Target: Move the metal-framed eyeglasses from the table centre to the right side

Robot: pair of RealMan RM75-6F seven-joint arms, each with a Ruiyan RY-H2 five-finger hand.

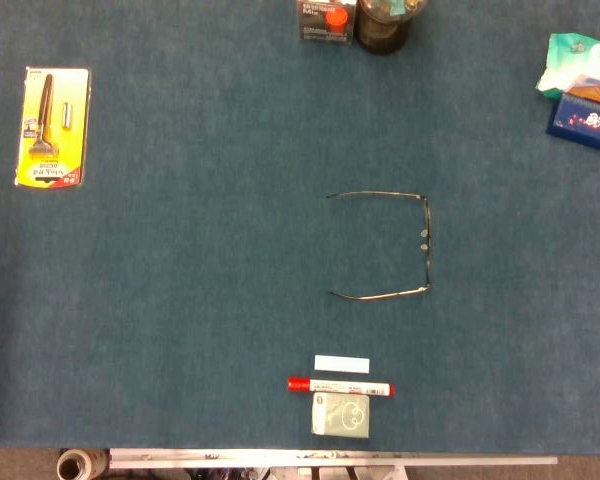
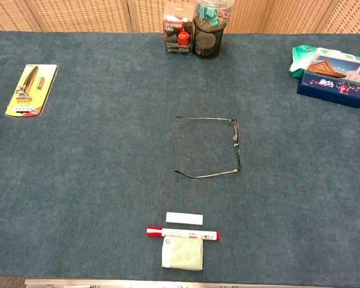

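The metal-framed eyeglasses (image 1: 425,240) lie unfolded at the centre of the blue table, thin arms pointing left and the lens front on the right side. The chest view shows the same eyeglasses (image 2: 237,146) flat on the cloth. Neither of my hands appears in either view, and nothing touches the glasses.
A razor pack (image 1: 52,126) lies at the far left. A dark mesh cup (image 1: 383,22) and a small box with a red cap (image 1: 323,18) stand at the back. A wipes pack (image 1: 580,62) and blue box (image 1: 588,118) sit back right. A white eraser (image 1: 341,364), red marker (image 1: 340,386) and pale green pad (image 1: 341,415) lie near the front edge.
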